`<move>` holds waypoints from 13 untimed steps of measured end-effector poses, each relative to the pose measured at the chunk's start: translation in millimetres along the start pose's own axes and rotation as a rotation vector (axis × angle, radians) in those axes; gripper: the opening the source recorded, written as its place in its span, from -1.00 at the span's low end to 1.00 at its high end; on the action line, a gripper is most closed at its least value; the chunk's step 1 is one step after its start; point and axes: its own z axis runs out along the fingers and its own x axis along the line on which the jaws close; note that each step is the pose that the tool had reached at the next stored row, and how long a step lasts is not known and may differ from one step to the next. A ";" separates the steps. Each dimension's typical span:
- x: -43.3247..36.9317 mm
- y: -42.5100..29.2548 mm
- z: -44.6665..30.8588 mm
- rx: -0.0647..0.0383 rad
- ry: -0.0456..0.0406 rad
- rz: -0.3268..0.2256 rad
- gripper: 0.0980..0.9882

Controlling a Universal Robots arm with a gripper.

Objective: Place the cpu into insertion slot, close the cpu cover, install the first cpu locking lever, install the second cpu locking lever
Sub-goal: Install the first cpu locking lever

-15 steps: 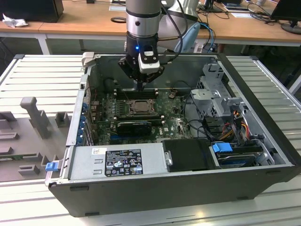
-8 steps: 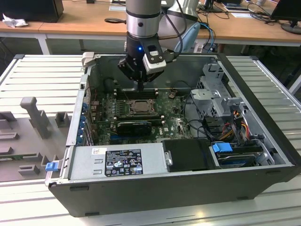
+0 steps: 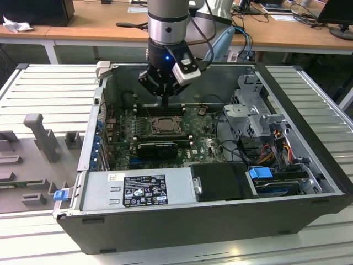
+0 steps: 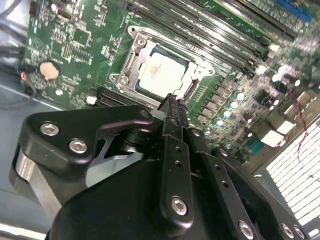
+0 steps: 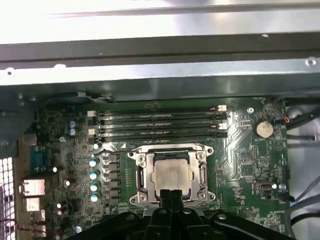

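Note:
The cpu lies flat in the insertion slot on the green board, its pale metallic face up. The silver cpu cover lies down around it, and the chip shows through its window. In both wrist views my gripper hangs just above the socket's edge beside the chip, its thin black fingers pressed together and holding nothing. In the exterior view the gripper is inside the open computer case, above the socket. I cannot make out how the locking levers stand.
Long black memory slots run beside the socket toward the case wall. A coin battery sits on the board. A black expansion card, the power supply, a metal drive cage and loose cables crowd the case.

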 end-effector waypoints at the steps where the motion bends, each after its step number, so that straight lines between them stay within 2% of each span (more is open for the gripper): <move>1: 0.6 -0.1 0.2 0.000 0.0001 -0.006 -0.98; 7: 15.6 -0.5 0.6 -0.003 0.0000 -0.008 -0.98; 9: 22.9 -0.7 0.7 -0.003 0.0001 -0.008 -0.98; 13: 31.5 -1.0 1.1 -0.003 0.0001 -0.007 -0.98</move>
